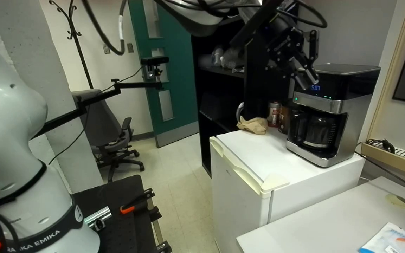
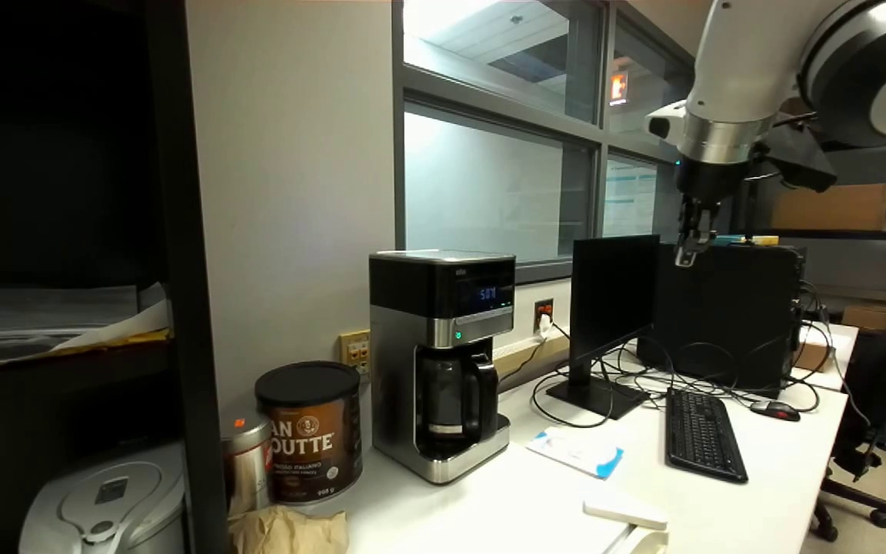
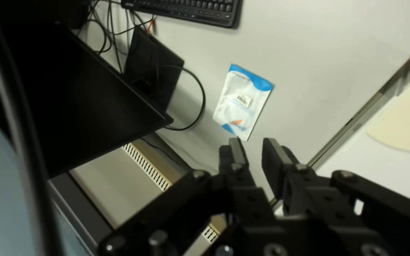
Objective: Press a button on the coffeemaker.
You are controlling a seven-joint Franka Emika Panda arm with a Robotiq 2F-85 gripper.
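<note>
To me the coffeemaker (image 2: 395, 377) looks like satin metal and glossy plastic, its carafe (image 2: 443, 388) like glass. I see rough, crumpled paper (image 2: 289, 531), a smooth matt worktop (image 3: 315, 71), and on my tool (image 3: 252, 142) matt fingers (image 3: 238, 153) with shiny screw heads (image 3: 274, 249).

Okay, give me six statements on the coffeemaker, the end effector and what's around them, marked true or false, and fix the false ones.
1. The coffeemaker stands on the white mini fridge. True.
2. The coffeemaker's display reads 5:07. True.
3. The glass carafe sits outside the coffeemaker. False: it is inside.
4. The end effector is touching the coffeemaker. False: a clear gap lies between them.
5. The keyboard lies on the desk. True.
6. The blue-and-white packet is between the end effector's jaws. False: it lies on the desk, and the jaws stand apart.
</note>
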